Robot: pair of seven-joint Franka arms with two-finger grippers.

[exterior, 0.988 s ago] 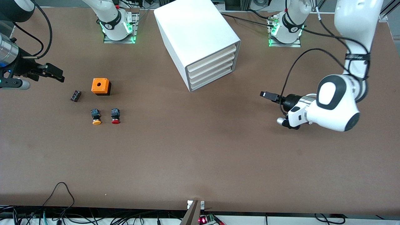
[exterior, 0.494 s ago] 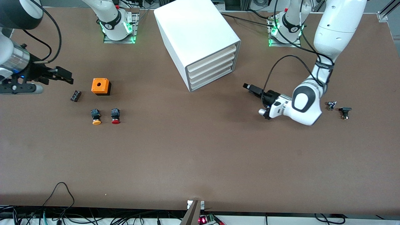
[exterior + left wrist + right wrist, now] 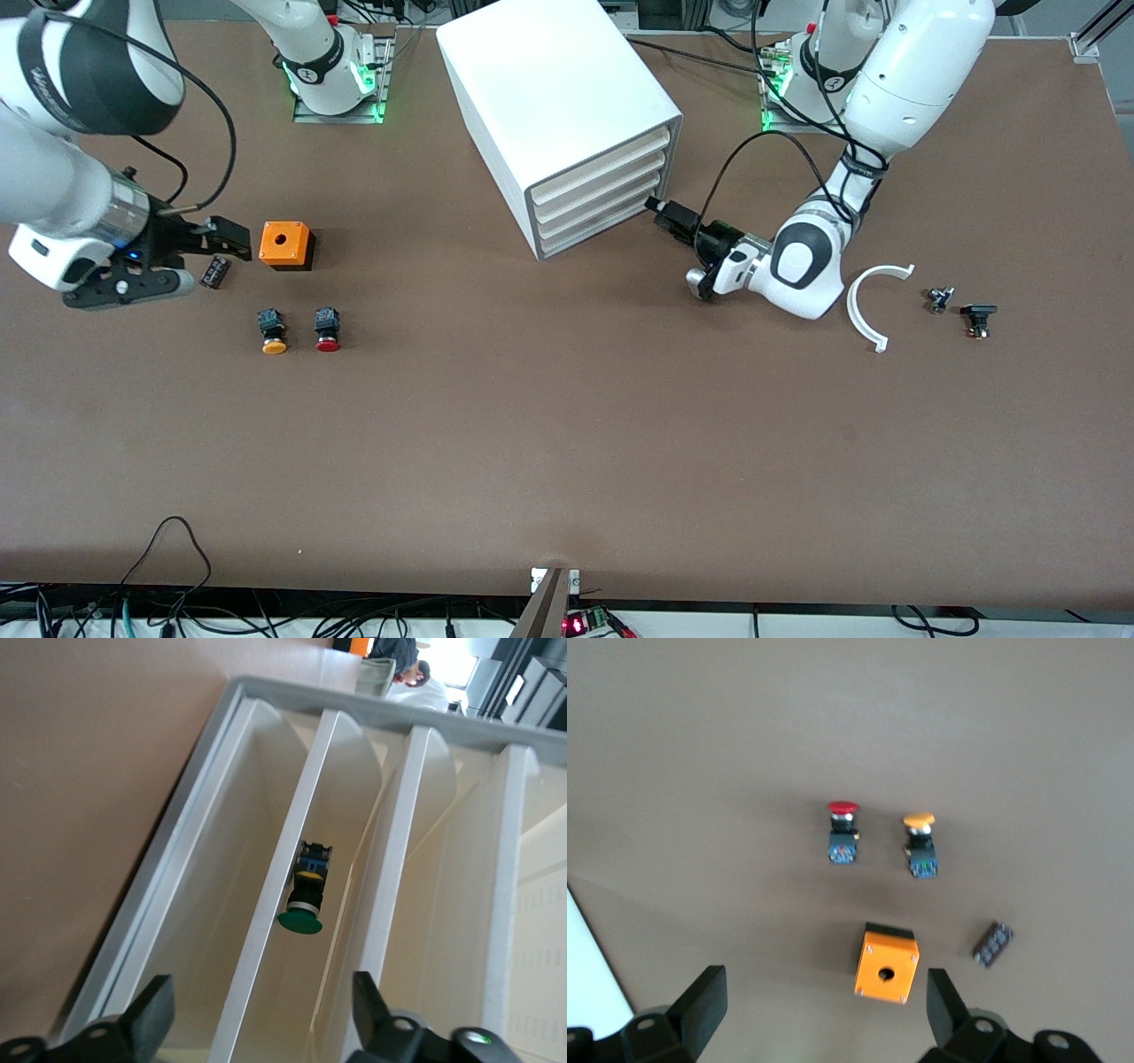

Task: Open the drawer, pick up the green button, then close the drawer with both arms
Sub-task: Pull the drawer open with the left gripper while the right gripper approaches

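The left gripper (image 3: 657, 209) sits low at the front of the cabinet (image 3: 558, 115), by the corner toward the left arm's end, level with the lower drawers; its jaws are spread wide and hold nothing. In the left wrist view the fingers (image 3: 151, 1014) frame the drawer fronts, and the button (image 3: 306, 889) lies on its side inside one of the drawers; which one I cannot tell. The right gripper (image 3: 232, 241) hangs with jaws wide apart and empty, over the table just beside the orange box (image 3: 286, 245) and a small black part (image 3: 214, 270). The yellow button (image 3: 272, 330) and red button (image 3: 327, 329) lie nearer the camera.
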